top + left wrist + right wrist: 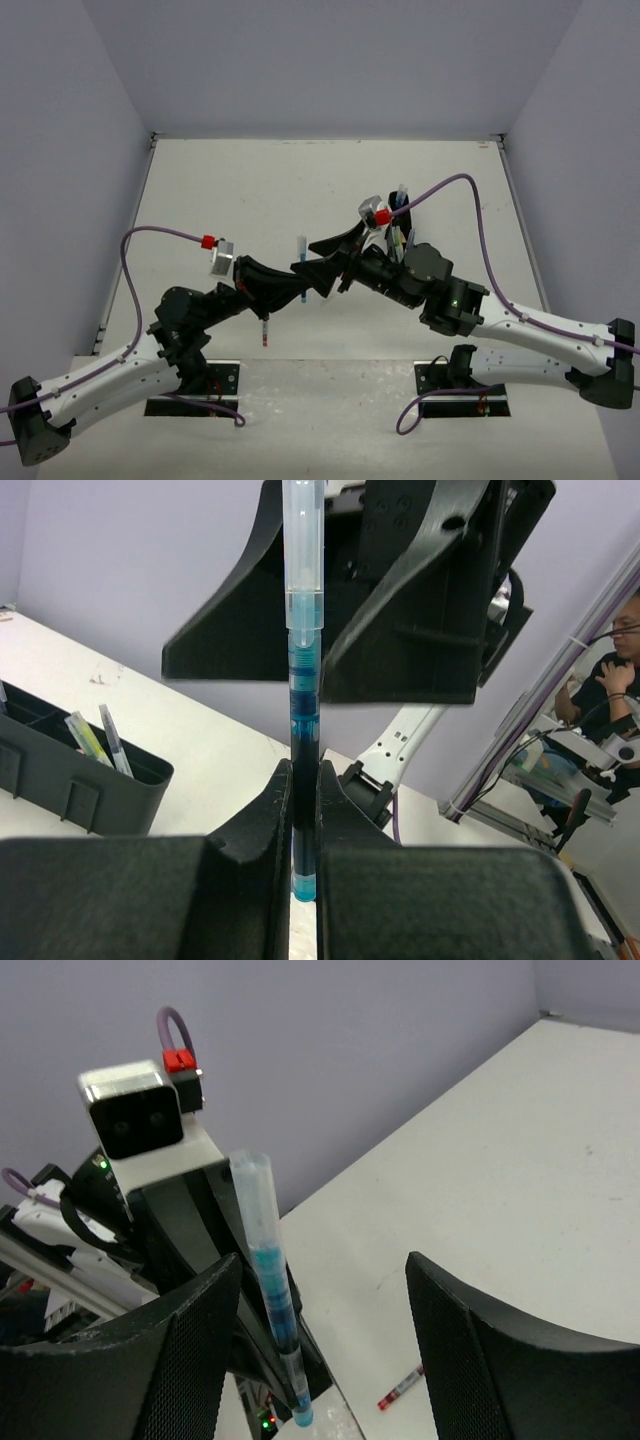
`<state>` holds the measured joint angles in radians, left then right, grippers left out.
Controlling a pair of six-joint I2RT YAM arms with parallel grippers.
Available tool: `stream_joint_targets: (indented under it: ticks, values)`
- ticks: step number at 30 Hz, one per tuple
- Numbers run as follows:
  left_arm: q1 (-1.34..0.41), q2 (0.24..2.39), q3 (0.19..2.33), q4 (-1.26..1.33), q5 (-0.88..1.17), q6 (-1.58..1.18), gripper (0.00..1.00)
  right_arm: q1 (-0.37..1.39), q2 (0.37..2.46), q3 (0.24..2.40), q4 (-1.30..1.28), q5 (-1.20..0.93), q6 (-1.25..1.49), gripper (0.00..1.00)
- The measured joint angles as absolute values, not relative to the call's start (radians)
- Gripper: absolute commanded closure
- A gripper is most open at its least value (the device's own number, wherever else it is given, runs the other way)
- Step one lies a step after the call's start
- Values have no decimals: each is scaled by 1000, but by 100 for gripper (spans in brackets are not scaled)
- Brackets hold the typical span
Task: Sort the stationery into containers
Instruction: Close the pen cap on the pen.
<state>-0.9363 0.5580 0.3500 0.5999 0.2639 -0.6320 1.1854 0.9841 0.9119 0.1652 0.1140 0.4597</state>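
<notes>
Top view: your left pincer [306, 276] clenched on blue pen [301, 250], held above worktop [220, 190] centre. Your right pincer [328, 266] released, spread either side of pen. Organiser tray [410, 212] right of centre, partly hidden by arm. Red pen [265, 335] lies toward near edge.
Left wrist: blue pen pinched low on barrel; tray [90, 790] holds pens.
Right wrist: fingers [190, 1360] clear of pen.
</notes>
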Motion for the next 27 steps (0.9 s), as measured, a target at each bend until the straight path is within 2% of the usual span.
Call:
stream_joint_targets:
  ticks: [7,10,12,20,23,27]
  values:
    - [-936,590,355,601,315,-627,100,1184,952,1012,87,139,421,42]
    - [-936,614,364,602,333,-625,100,1182,943,1028,62,136,412,51]
    - [-936,624,366,601,340,-625,100,1181,942,1030,53,132,408,62]
    - [-936,644,371,603,362,-624,100,1177,942,1031,10,110,402,77]
    - [-936,648,374,602,364,-624,100,1176,942,1031,7,107,401,93]
    - [-936,646,382,597,367,-619,100,1172,941,1028,9,103,403,100]
